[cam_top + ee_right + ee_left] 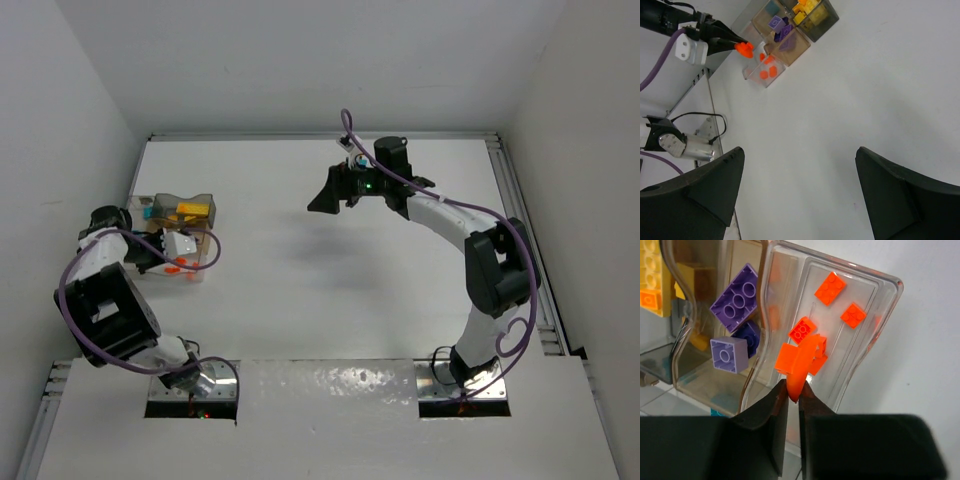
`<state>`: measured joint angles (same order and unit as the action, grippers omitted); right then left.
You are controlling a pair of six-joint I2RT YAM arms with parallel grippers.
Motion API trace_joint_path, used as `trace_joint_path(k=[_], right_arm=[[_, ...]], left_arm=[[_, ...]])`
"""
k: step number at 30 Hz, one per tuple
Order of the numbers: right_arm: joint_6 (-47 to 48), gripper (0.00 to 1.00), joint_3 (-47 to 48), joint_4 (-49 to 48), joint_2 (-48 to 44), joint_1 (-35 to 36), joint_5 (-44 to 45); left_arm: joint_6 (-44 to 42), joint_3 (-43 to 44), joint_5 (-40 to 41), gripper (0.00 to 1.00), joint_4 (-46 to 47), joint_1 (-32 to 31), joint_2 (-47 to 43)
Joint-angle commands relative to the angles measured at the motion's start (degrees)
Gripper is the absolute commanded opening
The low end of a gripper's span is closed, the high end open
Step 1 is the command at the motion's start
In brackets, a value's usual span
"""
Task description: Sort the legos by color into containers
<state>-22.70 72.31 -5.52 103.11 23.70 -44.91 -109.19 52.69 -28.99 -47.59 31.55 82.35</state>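
Observation:
My left gripper (793,390) is shut on an orange lego (800,362) and holds it just above the clear container (875,340) that has several orange legos (830,287) lying in it. The neighbouring container holds purple legos (735,297), and yellow legos (652,275) lie in the one beyond. From above, the containers (208,232) sit at the table's left edge with the left gripper (180,264) beside them. My right gripper (800,150) hangs open over bare table in the middle, far from the containers (795,50), with nothing between its fingers.
White walls close in the table on the left, back and right. A metal rail (512,230) runs along the right edge. The left arm's purple cable (70,290) loops near its base.

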Motion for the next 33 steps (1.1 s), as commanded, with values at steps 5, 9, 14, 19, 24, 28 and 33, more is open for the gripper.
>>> trace_joint_path(k=[5,9,14,19,24,28,33], right_arm=[[1.3,0.9,1.0,0.0,-1.9,-0.1,2.1],[2.0,0.9,1.9,2.2,-1.9,-0.1,5.1],[1.0,0.33,8.9,10.1,0.6,-1.6,19.2],[-1.6,0.76,25.0,26.4,11.2,-2.4,46.6],[-1.5,0.94,33.8,28.5,20.6,-2.4,66.0],[-3.2,0.93,38.1,28.6,26.2,-2.4,65.4],[-6.0,0.92,38.1,23.2,29.3,-2.3,61.6]], left_arm=[[-5.1,1.0,-0.4,0.63,1.2,0.3,1.7],[-4.4,1.7,-1.2,0.69,0.7,0.3,1.3],[8.9,7.8,-8.9,0.7,4.5,0.3,0.4],[49.0,11.7,-16.9,0.7,27.2,0.2,-1.6],[67.5,7.6,-20.1,0.7,38.5,-0.1,-6.1],[71.4,7.3,-21.1,0.7,36.3,-1.3,-6.6],[69.8,3.9,-21.0,0.7,35.8,-3.2,-8.6]])
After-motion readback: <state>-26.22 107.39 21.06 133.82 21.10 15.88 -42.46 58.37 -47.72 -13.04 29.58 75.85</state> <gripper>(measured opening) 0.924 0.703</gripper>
